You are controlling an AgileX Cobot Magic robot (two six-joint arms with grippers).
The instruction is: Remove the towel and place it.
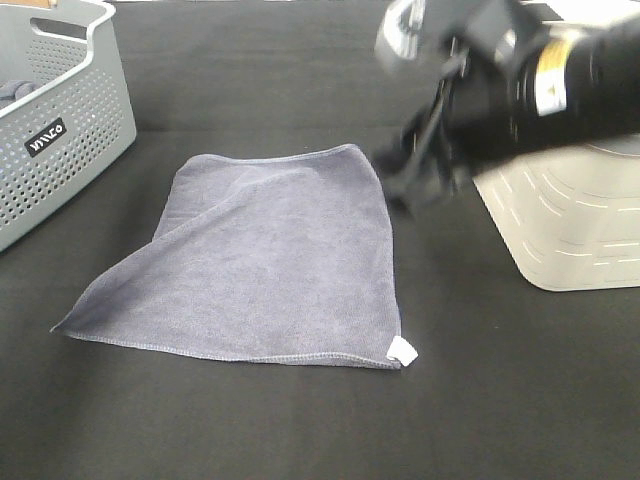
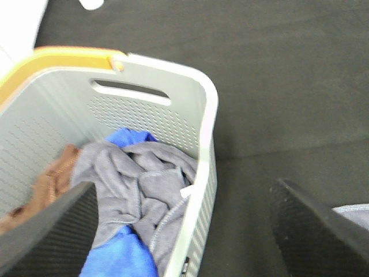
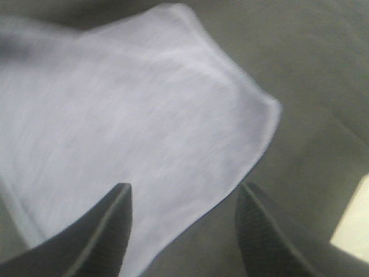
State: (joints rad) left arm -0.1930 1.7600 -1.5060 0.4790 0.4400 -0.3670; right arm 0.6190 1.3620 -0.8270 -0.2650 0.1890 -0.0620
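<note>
The towel point(image 1: 270, 260) is spread flat on the black bench point(image 1: 300, 430), its white tag point(image 1: 403, 350) at the near corner. The right hand point(image 1: 415, 175) is held spread over the towel's far corner with nothing gripped. The left hand point(image 2: 184, 231) is held wide, empty, above the grey basket point(image 2: 204, 115), in which 3 crumpled cloths are seen.
</note>
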